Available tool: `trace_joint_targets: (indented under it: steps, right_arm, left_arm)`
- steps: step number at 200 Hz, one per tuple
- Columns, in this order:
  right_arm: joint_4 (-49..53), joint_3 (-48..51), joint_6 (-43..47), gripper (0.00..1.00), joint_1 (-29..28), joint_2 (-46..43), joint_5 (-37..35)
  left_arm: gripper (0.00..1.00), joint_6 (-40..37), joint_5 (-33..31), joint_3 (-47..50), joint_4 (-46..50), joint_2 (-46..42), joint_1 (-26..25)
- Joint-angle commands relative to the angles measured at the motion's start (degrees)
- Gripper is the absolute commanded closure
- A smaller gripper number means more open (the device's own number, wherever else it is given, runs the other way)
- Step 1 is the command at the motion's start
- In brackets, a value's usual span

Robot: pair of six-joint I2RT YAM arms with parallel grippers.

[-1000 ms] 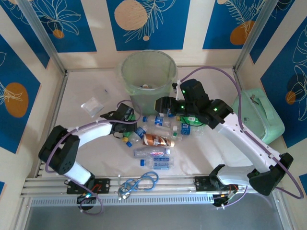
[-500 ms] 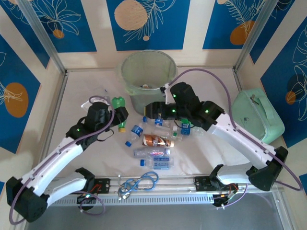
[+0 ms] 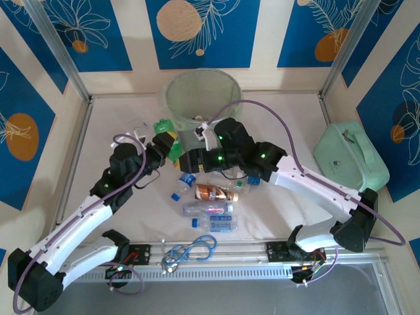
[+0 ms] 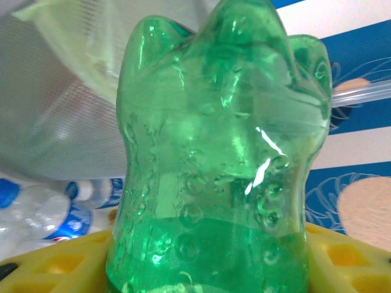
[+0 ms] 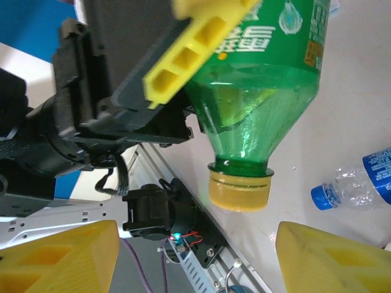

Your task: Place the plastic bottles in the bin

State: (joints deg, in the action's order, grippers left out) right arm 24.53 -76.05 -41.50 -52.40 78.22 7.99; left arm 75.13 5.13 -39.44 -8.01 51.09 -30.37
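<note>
My left gripper (image 3: 169, 141) is shut on a green bottle (image 3: 164, 129) with a yellow cap, held off the table just left of the pale-green bin (image 3: 180, 98). In the left wrist view the green bottle (image 4: 220, 165) stands between the yellow fingers (image 4: 348, 256), with the bin's wall (image 4: 61, 110) behind it. My right gripper (image 3: 185, 161) hangs open beside it, its yellow fingertips (image 5: 333, 259) wide apart below the bottle's cap (image 5: 239, 186). A brown bottle (image 3: 213, 192) and several clear bottles (image 3: 209, 209) lie on the table in front of the bin.
A mint-green case (image 3: 348, 157) sits at the right wall. A coiled blue cable (image 3: 191, 251) lies on the near rail. A clear bottle with a blue cap (image 5: 357, 183) lies under my right wrist. Both arms crowd the space in front of the bin.
My left arm has lifted the green bottle from the pile and carried it up toward the bin's left side. My right gripper has swung left, close to the left gripper.
</note>
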Motion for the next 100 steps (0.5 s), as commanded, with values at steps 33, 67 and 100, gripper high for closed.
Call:
trace_joint_targets:
  steps: [33, 67, 100]
  right_arm:
    - [0.07, -2.8, -0.53, 0.32, -0.17, 3.06, 0.84]
    - [0.15, -4.28, -0.34, 0.37, -0.06, 4.32, 0.36]
    - [0.67, -5.46, 0.02, 0.44, 0.36, 4.61, -0.49]
  left_arm:
    - [0.41, 6.08, 4.78, 2.24, -16.85, 0.5, 0.62]
    - [0.42, 5.97, 5.76, 2.02, -18.65, 0.74, 0.62]
    - [0.43, 6.22, 6.04, 2.35, -18.69, 0.85, 0.66]
